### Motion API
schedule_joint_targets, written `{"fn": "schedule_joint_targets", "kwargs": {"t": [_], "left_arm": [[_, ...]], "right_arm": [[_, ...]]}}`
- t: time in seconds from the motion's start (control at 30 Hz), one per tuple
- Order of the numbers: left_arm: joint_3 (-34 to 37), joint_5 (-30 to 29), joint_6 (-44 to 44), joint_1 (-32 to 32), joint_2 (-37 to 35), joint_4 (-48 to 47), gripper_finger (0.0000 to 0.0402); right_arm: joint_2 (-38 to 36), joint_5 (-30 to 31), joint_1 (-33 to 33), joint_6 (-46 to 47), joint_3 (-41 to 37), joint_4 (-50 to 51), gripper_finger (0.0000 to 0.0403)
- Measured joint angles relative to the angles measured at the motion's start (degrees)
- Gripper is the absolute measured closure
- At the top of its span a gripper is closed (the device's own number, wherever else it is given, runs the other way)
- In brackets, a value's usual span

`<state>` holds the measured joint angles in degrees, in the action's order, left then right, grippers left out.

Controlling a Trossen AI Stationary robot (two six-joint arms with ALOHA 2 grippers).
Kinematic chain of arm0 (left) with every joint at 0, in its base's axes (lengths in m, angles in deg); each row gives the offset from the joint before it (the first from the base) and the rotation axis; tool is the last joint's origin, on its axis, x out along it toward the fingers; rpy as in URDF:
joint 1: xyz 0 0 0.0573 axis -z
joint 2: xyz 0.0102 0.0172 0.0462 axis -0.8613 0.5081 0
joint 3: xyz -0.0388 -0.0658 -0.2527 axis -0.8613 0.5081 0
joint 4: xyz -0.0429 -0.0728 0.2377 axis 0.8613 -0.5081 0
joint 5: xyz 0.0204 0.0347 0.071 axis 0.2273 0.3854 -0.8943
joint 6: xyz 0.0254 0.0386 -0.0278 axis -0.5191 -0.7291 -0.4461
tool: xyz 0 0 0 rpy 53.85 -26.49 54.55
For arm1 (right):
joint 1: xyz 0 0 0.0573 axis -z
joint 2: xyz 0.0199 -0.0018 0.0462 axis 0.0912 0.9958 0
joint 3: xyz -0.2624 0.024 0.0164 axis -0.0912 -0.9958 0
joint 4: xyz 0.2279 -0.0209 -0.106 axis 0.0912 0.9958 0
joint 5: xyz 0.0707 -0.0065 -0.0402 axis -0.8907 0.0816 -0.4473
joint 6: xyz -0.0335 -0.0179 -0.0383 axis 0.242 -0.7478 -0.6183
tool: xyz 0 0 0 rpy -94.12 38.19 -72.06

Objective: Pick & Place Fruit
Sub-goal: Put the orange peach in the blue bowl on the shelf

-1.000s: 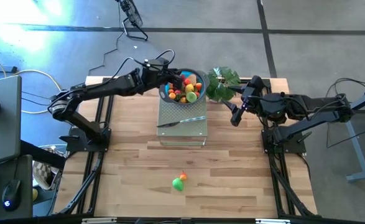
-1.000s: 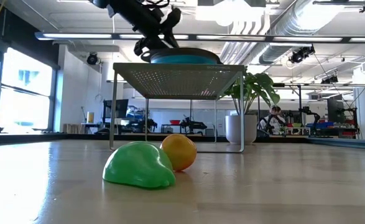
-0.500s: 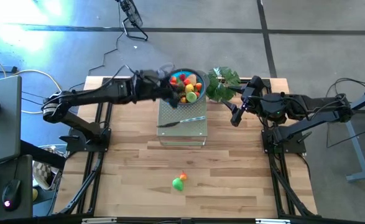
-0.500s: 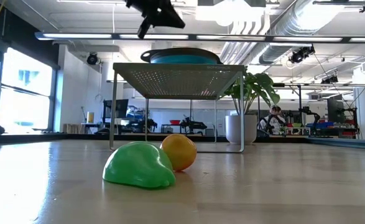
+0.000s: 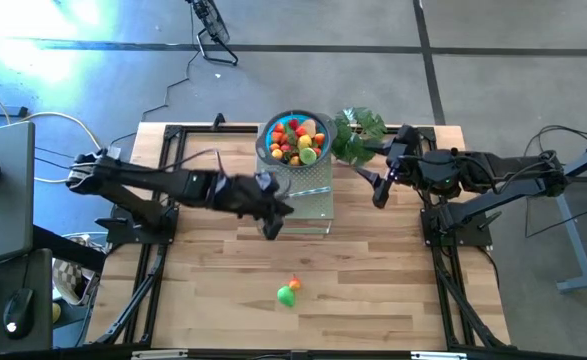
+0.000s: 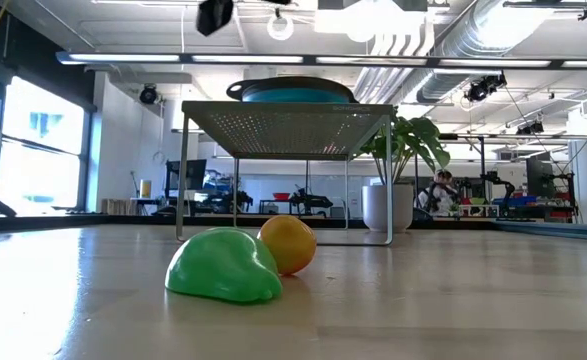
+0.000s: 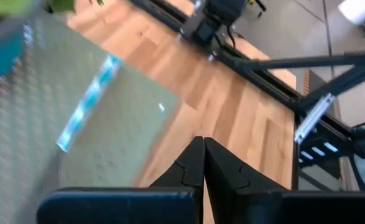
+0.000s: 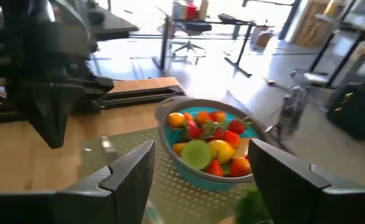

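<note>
Small toy fruit [image 5: 295, 141] in red, orange, yellow and green lies heaped in the blue bowl [image 5: 269, 150]. Well apart, a green fruit [image 6: 223, 266] and an orange fruit [image 6: 288, 243] lie touching on the bench [image 5: 373, 290].

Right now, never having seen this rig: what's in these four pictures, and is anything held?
Two dark robot arms work at a pale wooden table. One camera looks straight down, one sits at table height, and one rides on each wrist. The left gripper hangs over the near edge of the perforated metal stand, fingers pressed shut on nothing visible. The right gripper waits open beside the leafy green plant. On the stand sits a blue bowl full of small toy fruits. A green toy fruit and an orange toy fruit lie touching on the table.
</note>
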<state>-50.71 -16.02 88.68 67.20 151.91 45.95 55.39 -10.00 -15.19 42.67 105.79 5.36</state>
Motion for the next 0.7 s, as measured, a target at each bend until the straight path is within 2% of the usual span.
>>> {"fn": "schedule_joint_targets", "kwargs": {"t": [0.17, 0.47, 0.7], "left_arm": [[0.02, -6.56, 3.92, 7.09, 0.07, -0.96, 0.0399], [0.02, -14.44, 13.17, 16.64, 1.04, -0.66, 0.0398], [0.07, -20.64, 23.99, 21.3, 5.25, 0.08, 0.0398]], "right_arm": [[0.01, -4.56, 0.0, 4.38, 0.0, 0.0, 0.0152], [0.01, -16.06, -0.02, 8.54, 0.0, 0.04, 0.0152], [0.01, -17.13, -0.01, 8.23, 0.0, 0.07, 0.0152]]}}
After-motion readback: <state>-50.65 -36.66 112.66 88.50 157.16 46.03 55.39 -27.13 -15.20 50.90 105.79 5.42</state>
